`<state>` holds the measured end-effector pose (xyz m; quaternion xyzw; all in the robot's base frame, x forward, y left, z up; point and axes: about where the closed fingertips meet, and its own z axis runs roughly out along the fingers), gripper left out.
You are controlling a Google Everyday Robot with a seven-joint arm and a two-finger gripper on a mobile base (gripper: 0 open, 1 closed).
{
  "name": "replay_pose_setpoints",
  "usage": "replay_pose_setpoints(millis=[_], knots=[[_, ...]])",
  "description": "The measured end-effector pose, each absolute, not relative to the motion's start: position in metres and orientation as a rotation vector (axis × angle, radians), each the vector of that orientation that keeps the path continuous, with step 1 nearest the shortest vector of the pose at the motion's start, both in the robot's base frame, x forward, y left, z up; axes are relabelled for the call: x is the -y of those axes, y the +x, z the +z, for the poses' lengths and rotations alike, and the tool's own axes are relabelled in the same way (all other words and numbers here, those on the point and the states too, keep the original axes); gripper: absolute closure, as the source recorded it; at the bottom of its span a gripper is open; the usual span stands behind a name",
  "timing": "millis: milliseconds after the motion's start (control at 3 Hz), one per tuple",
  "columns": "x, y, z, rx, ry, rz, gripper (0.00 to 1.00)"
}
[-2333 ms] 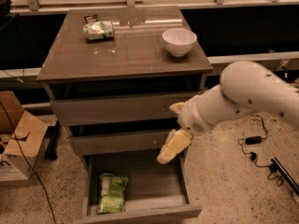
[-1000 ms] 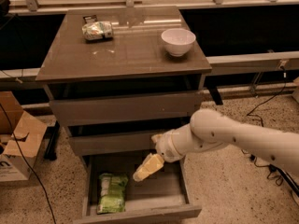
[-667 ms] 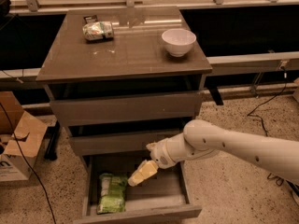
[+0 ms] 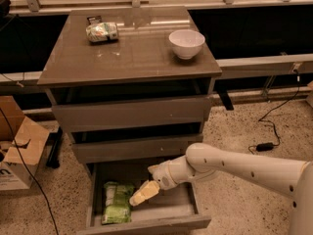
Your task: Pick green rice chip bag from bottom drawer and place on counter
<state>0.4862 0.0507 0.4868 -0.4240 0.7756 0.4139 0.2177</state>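
White bowl (image 4: 186, 43) and pale rolled packet (image 4: 101, 32) lie well apart; cardboard box (image 4: 19, 151) on the floor (image 4: 239, 126)

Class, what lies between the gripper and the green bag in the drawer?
Nothing: the camera view shows the gripper right beside the green bag, at most a sliver of the bare drawer between.

You get dim, warm overhead light. Glare streaks the back of the counter (image 4: 132, 58). Shadow sits under its overhang and inside the open bottom drawer (image 4: 161, 223), where the pale gripper (image 4: 144, 193) hangs just right of the green rice chip bag (image 4: 116, 203).
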Motion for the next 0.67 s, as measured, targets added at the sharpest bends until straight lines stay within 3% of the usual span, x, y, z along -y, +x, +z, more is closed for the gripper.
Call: replay_pose_setpoints(millis=[667], knots=[[-0.070,0.493,0.457,-2.162,-1.184,1.177,0.00]])
